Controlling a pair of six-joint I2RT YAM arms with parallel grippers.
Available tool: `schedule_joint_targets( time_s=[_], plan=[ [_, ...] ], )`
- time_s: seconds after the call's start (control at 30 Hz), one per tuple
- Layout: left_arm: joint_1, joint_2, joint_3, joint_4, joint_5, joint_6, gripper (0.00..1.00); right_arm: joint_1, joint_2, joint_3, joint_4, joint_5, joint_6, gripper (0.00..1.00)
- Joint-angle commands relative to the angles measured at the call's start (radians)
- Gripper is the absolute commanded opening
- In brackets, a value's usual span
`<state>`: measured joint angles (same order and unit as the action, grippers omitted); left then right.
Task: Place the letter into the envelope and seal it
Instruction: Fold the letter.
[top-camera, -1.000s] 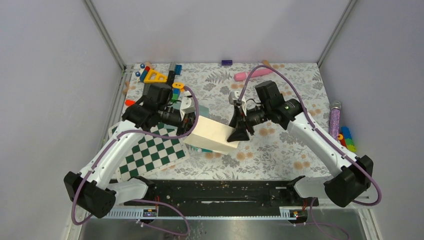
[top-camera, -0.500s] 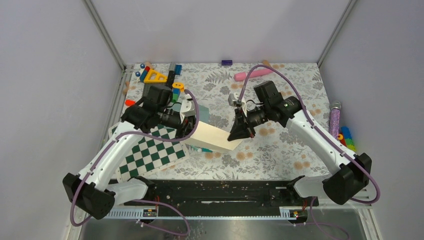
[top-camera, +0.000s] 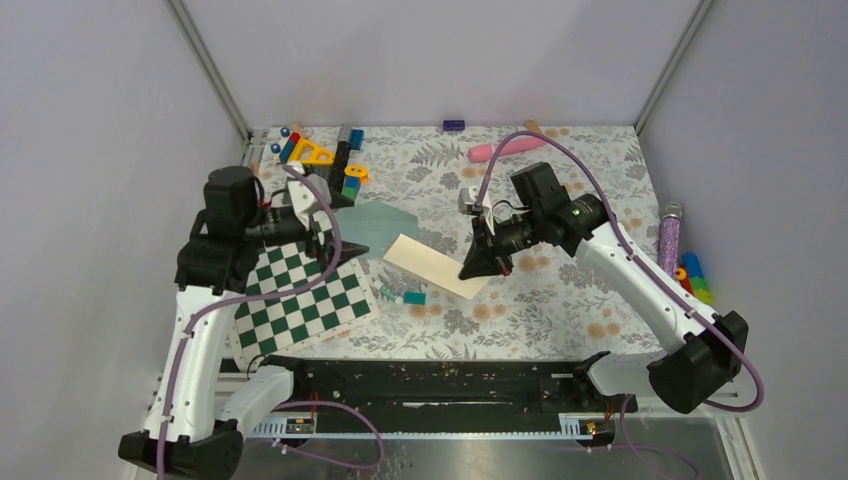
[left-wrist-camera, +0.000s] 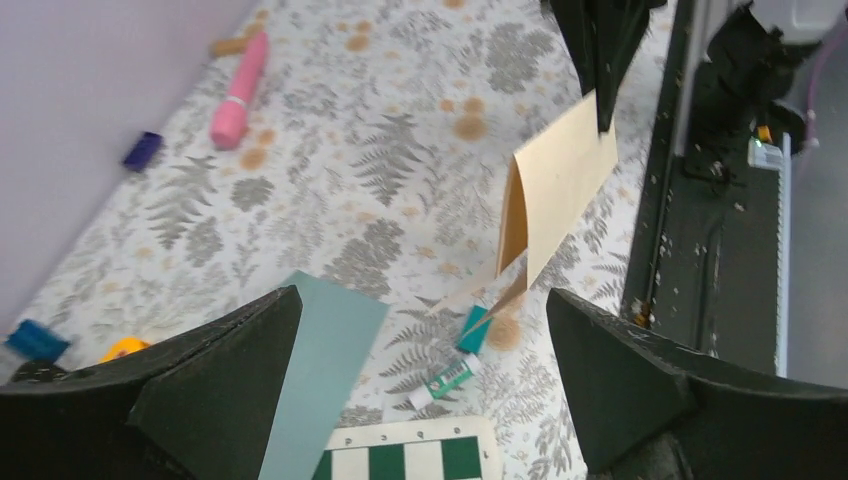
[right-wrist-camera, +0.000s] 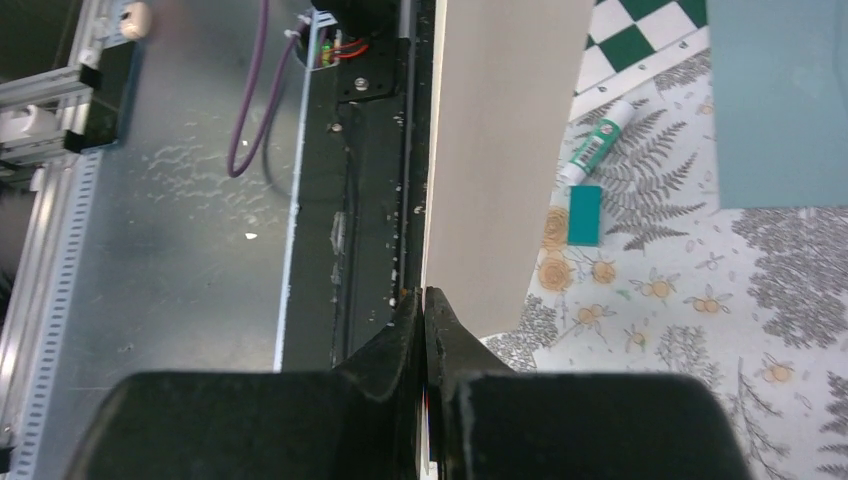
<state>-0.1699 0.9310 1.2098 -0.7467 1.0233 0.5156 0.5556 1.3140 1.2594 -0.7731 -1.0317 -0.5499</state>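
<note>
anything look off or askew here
The letter hangs tilted in the air, pinched along one edge only by the right gripper, jaws shut. Its fold gapes open like a tent, beside the envelope lying flat.

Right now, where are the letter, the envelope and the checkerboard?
the letter (top-camera: 428, 264): top view, middle of the cream sheet.
the envelope (top-camera: 377, 226): top view, centre of its teal face.
the checkerboard (top-camera: 305, 300): top view, a square near its middle.

Open cloth (top-camera: 560, 310) right of letter (top-camera: 430, 265); checkerboard (top-camera: 300, 300), glue stick (top-camera: 390, 294) crowd envelope (top-camera: 375, 225) front.
</note>
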Motion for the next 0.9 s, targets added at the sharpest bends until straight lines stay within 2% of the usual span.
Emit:
schedule_joint_targets(
  time_s=[0.0,0.1,0.27,0.37,0.5,0.67,0.77,0.87],
  plan=[
    [0.061,0.023,0.127,0.035,0.113,-0.048,0.99,0.000,-0.005,0.026,0.069,0.091,0.057,0.00],
    [0.016,0.063,0.207,0.037,0.155,-0.087,0.99,0.001,0.013,0.030,0.076,0.118,0.072,0.00],
    [-0.299,0.166,0.290,-0.093,-0.094,0.031,0.99,0.000,0.032,0.038,0.067,0.103,0.079,0.00],
    [-0.404,0.251,0.336,-0.146,-0.137,0.062,0.98,0.001,0.036,0.040,0.051,0.096,0.066,0.00],
    [-0.488,0.366,0.405,-0.204,-0.186,0.098,0.95,0.001,0.037,0.049,0.022,0.076,0.041,0.00],
    [-0.562,0.477,0.467,-0.264,-0.228,0.128,0.79,0.000,0.018,0.048,-0.015,0.049,-0.002,0.00],
    [-0.583,0.515,0.482,-0.280,-0.237,0.134,0.63,0.001,0.004,0.042,-0.014,0.059,-0.012,0.00],
    [-0.590,0.528,0.478,-0.280,-0.247,0.136,0.40,0.001,-0.004,0.039,-0.014,0.072,-0.019,0.00]
  ],
)
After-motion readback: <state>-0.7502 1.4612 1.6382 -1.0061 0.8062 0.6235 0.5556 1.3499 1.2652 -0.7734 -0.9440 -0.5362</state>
